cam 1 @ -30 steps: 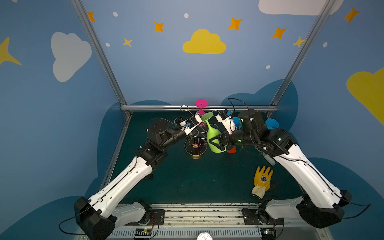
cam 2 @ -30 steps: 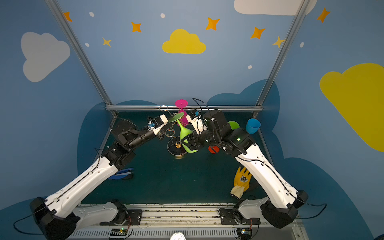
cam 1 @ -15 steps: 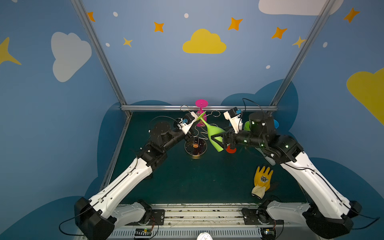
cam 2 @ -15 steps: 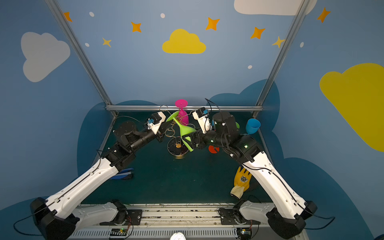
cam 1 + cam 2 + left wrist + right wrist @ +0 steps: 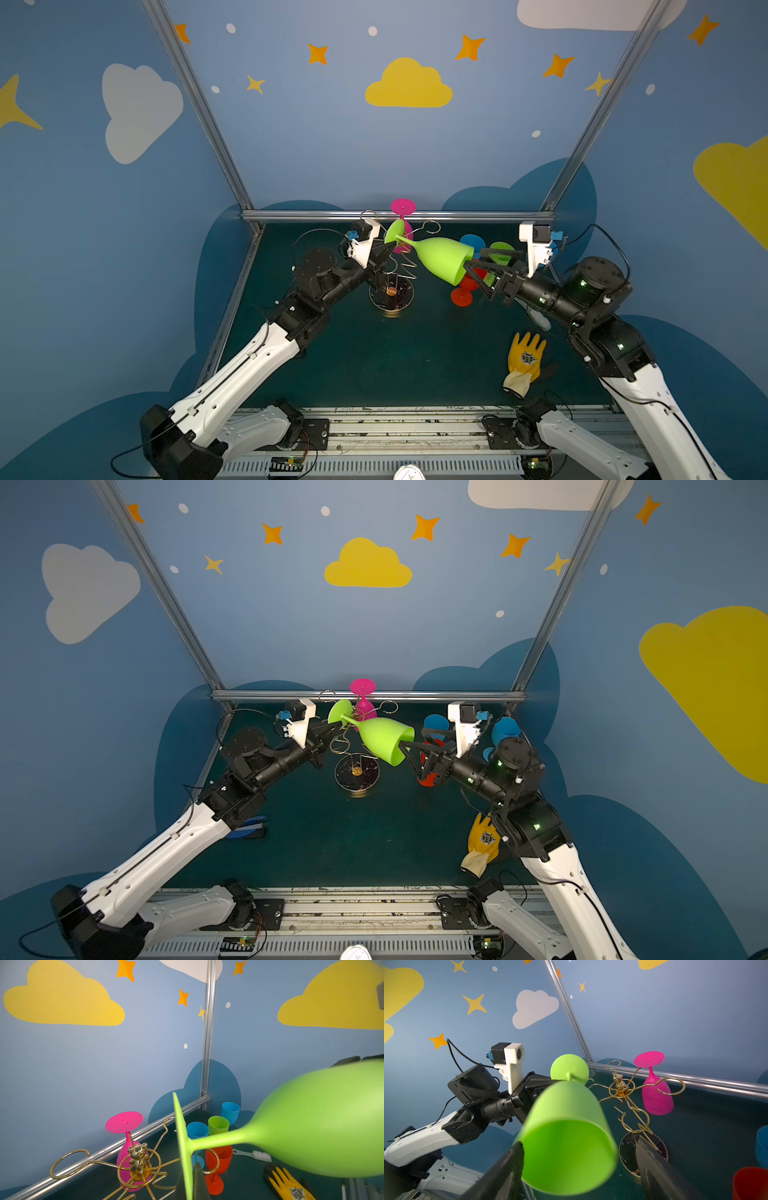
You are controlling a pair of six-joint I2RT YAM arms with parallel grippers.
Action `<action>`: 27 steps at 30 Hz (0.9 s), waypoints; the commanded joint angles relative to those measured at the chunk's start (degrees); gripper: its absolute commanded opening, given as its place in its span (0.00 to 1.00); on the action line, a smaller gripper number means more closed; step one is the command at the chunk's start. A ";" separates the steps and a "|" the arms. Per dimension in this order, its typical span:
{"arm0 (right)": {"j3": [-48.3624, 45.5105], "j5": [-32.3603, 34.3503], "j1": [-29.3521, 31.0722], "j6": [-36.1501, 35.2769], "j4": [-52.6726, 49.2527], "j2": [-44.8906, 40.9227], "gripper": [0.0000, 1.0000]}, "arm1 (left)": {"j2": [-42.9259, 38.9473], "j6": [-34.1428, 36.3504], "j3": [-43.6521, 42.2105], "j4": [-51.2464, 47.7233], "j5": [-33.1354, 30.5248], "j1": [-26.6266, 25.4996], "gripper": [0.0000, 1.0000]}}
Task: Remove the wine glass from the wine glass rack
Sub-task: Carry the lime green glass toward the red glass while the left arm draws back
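**Over the wine glass rack [image 5: 392,297], green wine glass [image 5: 442,257] clamped by its foot**

Above the rack's looped arms, the green wine glass is held on its side. Its round foot is pinched edge-on in the closed left gripper [image 5: 390,247], and its bowl is pointed toward the right gripper [image 5: 473,257]. That gripper is spread wide, with the bowl's mouth lying between its fingers [image 5: 508,1167]; contact with the rim cannot be told. The foot is seen just beside the rack's top, where a gold bear figure [image 5: 138,1156] is mounted. Whether the stem is clear of the nearest loop cannot be judged. A pink wine glass [image 5: 656,1097] is hung upside down from an arm on the far side. Beyond the green bowl, a red goblet [image 5: 462,297] and blue and green cups [image 5: 218,1125] are stood. A yellow glove [image 5: 525,359] is laid nearer the front.
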 commanded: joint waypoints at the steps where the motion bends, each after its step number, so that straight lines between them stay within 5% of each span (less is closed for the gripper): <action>1: -1.83 3.02 -0.77 0.36 -0.25 -1.58 0.82 | -1.52 -3.25 -0.28 2.93 0.48 0.47 0.03; 16: -1.41 -2.86 -0.97 4.73 5.79 5.06 0.65 | -1.30 -3.88 -0.54 2.61 1.39 0.79 0.03; 27: -0.41 -5.13 1.46 6.27 8.12 8.36 0.13 | -0.92 -3.70 -1.24 2.56 1.19 0.75 0.03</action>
